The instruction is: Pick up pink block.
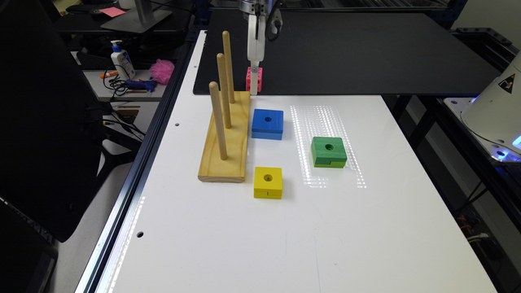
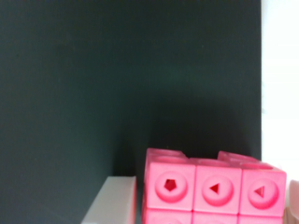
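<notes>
Pink block (image 2: 212, 189) sits on the black mat (image 2: 93, 93) near its front edge, bracketed by the gripper (image 1: 254, 83), whose fingers flank it for grasping, contact uncertain.

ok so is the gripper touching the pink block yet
Cannot tell. In the wrist view a finger sits beside the pink block with a thin dark line between; too blurred to call.

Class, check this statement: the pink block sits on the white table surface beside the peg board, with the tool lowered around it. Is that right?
Not quite. The pink block sits on the black mat, not the white surface; the exterior view shows it just past the mat's edge, and the wrist view shows dark mat behind it. The rest holds: it is beside the peg board, with the tool lowered around it.
</notes>
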`<action>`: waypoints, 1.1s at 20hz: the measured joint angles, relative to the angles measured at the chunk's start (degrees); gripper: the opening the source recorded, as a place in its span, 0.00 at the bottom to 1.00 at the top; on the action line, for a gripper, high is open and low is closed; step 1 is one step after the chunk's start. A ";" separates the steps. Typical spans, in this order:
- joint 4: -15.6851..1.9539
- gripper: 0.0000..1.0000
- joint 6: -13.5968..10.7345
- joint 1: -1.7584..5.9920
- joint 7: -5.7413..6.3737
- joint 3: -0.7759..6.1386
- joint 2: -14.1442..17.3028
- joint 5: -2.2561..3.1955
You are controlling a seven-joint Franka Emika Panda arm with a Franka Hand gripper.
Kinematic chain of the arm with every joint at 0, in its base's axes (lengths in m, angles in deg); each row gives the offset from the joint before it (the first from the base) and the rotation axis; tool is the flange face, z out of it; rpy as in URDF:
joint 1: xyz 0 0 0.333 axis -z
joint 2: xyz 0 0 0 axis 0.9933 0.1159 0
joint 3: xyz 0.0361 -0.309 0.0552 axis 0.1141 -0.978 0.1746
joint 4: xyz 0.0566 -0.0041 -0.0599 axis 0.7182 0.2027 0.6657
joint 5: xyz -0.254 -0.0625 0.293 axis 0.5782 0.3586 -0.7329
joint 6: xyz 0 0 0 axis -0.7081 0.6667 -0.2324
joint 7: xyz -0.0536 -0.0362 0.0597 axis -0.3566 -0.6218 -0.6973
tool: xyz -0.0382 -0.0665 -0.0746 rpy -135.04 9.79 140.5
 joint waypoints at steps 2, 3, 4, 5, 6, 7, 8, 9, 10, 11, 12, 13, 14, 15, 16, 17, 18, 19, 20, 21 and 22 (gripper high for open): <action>0.00 1.00 0.49 0.00 0.00 0.00 0.51 0.00; -0.01 1.00 0.86 0.00 0.00 0.00 0.79 0.02; -0.01 1.00 0.89 0.00 0.00 0.00 0.79 0.05; -0.01 1.00 0.89 -0.01 0.00 0.00 0.79 0.05; -0.01 1.00 0.89 0.00 0.00 0.00 0.79 0.05; -0.01 1.00 0.89 -0.01 0.00 0.00 0.79 0.05; -0.01 1.00 0.89 -0.01 0.00 0.00 0.79 0.05; -0.01 1.00 0.89 -0.01 0.00 0.00 0.79 0.06; -0.01 1.00 0.89 -0.01 0.00 0.00 0.79 0.06; -0.01 1.00 0.89 -0.01 0.00 0.00 0.79 0.06; -0.01 1.00 0.89 -0.01 0.00 0.00 0.80 0.06; -0.01 1.00 0.89 -0.01 0.00 0.00 0.80 0.06; -0.01 1.00 0.90 -0.01 0.00 0.00 0.83 0.07; -0.01 1.00 0.90 -0.02 0.00 0.00 0.83 0.09; -0.02 1.00 0.90 -0.02 0.00 0.00 0.84 0.10; -0.02 1.00 0.90 -0.02 0.00 -0.01 0.84 0.10; -0.01 1.00 0.90 -0.02 0.00 -0.01 0.84 0.11; -0.01 1.00 0.90 -0.02 0.00 -0.01 0.84 0.11; -0.02 1.00 0.90 -0.02 0.00 -0.01 0.84 0.12; -0.01 0.00 0.91 0.08 0.00 -0.06 0.80 0.12; -0.01 0.00 0.91 0.08 0.00 -0.06 0.80 0.12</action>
